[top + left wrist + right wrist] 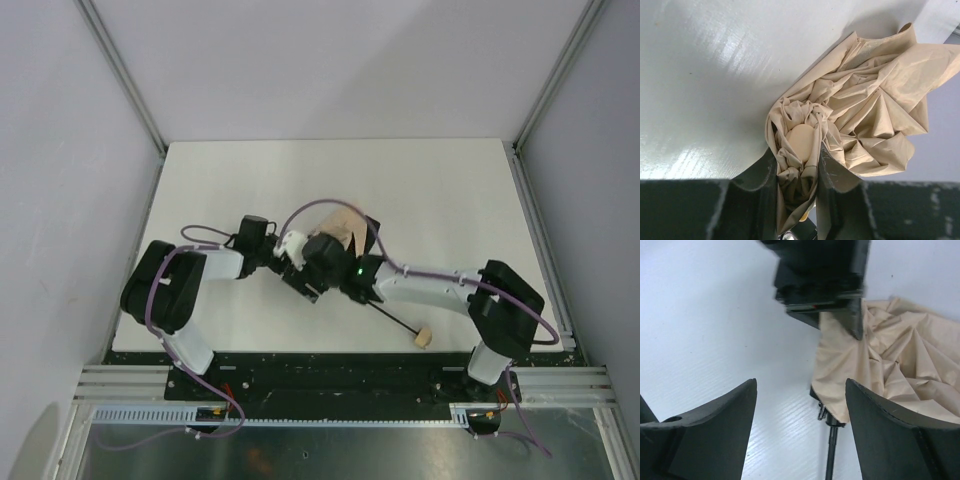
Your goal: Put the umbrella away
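The table [430, 190] is seen from high above and behind its near edge, looking steeply down from far. The two wrist views are taken very close, low over the tabletop. The cloth of the umbrella [875, 95] is shared by all three views.

White table [250, 180] under a crumpled beige umbrella [345, 226]

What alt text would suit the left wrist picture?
The left end effector pinches a bunch of the crumpled beige fabric umbrella between its two dark fingers. The cloth fans out to the upper right over a glossy white table.
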Controlling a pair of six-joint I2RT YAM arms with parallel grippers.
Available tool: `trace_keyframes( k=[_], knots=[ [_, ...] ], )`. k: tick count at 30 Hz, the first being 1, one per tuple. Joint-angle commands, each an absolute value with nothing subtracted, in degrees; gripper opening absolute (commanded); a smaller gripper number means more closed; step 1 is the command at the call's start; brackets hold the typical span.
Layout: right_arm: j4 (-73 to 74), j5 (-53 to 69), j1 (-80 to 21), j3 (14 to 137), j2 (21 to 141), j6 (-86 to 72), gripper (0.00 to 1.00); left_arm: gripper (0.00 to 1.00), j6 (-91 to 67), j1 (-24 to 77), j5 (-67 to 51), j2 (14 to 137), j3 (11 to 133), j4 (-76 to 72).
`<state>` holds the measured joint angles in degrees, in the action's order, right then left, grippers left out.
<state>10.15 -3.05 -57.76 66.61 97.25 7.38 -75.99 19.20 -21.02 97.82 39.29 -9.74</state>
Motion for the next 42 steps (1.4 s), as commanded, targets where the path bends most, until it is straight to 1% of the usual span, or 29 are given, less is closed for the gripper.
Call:
trace_keyframes(
  k=[1, 4, 10, 15, 21, 22, 24, 27, 29, 30, 32, 33, 34, 36, 38, 39, 42],
  knots=[
    [-0.53, -24.14, -64.74, 61.53, 97.43, 17.03, 0.76, 0.0, -70.5, 18.96, -12.6, 101.43, 38.46, 8.27],
    [-7.46, -29.52, -67.23, 60.04, 100.4, 21.3, 0.75, 0.0, -69.74, 18.65, -12.69, 101.65, 39.99, 11.15],
    [-14.97, -33.59, -66.95, 59.68, 107.76, 25.08, 0.72, 0.0, -69.18, 18.34, -13.34, 102.59, 41.37, 14.87],
    [-15.53, -34.05, -63.61, 59.75, 113.37, 22.83, 0.71, 0.0, -69.11, 18.13, -13.96, 102.51, 41.8, 16.05],
    [-10.59, -30.57, -59.0, 59.88, 116.66, 17.66, 0.61, 0.0, -68.88, 18.14, -14.15, 102.03, 42.73, 17.4],
    [-9.25, -29.52, -58.33, 60.13, 117.08, 16.78, 0.59, 0.0, -68.85, 18.08, -14.41, 102.03, 42.86, 17.53],
    [-5.87, -26.98, -57.12, 60.85, 118.0, 15.18, 0.49, 0.0, -68.78, 18.03, -15.05, 102.13, 43.3, 17.79],
    [-1.58, -21.84, -55.58, 61.21, 119.31, 12.72, 0.26, 0.0, -68.58, 17.98, -15.75, 101.91, 43.93, 17.91],
    [2.51, -15.9, -54.15, 61.47, 120.33, 10.85, 0.11, 0.0, -67.99, 17.74, -16.22, 101.55, 44.62, 17.86],
    [4.37, -12.91, -53.57, 61.71, 120.85, 10.08, 0.05, 0.0, -67.48, 17.53, -16.37, 101.22, 45.16, 17.81],
    [9.51, -5.67, -52.28, 63.11, 121.97, 8.8, 0.01, 0.0, -66.22, 16.99, -16.49, 100.32, 46.21, 17.75],
    [11.61, -1.43, -51.59, 63.85, 122.42, 8.14, 0.01, 0.05, -65.59, 16.67, -16.37, 99.82, 46.75, 17.66],
    [13.32, 2.49, -50.93, 64.36, 122.82, 7.5, 0.0, 0.16, -64.92, 16.29, -16.27, 99.08, 47.1, 17.31],
    [15.59, 9.11, -49.78, 64.91, 123.65, 6.16, 0.0, 0.43, -63.71, 15.23, -16.33, 97.1, 47.13, 15.91],
    [16.75, 15.61, -48.61, 65.07, 124.54, 4.7, 0.0, 0.64, -62.53, 13.94, -16.3, 94.28, 46.48, 13.86],
    [17.03, 18.92, -47.86, 65.14, 125.07, 4.07, 0.0, 0.72, -61.9, 13.21, -16.41, 92.84, 46.09, 13.04],
    [16.75, 28.74, -45.29, 65.34, 126.85, 1.45, 0.0, 0.93, -60.49, 11.13, -17.56, 88.98, 44.62, 11.05]
  ],
)
